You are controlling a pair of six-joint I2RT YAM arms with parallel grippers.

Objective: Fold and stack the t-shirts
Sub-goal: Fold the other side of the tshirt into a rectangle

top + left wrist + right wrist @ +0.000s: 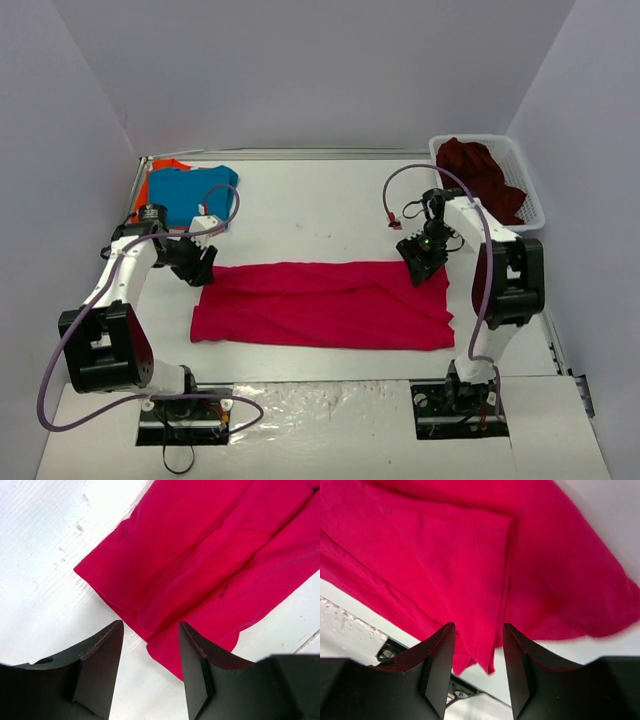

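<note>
- The orange t-shirt [150,185] lies at the far left corner of the desk [320,210]. Only its edge shows from under the blue one.
- The blue t-shirt [195,192] lies folded on top of the orange one. The two make a small stack just beyond my left arm.
- My left pincer [203,274] hangs over the left end of the crimson-pink t-shirt. Its fingers [100,670] stand about half apart and nothing is caught between them. In the wrist view the cloth lies flat on the desk below the gap.
- The crimson-pink t-shirt [325,305] is spread as a long band across the middle of the desk, between my two arms. It is folded over lengthwise and has a few creases.
- My right pincer [422,270] is over the far right corner of that shirt. Its jaws are parted to a moderate gap and grip nothing. The red cloth shows beneath them.
- The white mesh basket [530,185] sits at the far right corner of the desk. It holds the dark maroon t-shirt [480,170], bunched up in a heap and rising above the rim.
</note>
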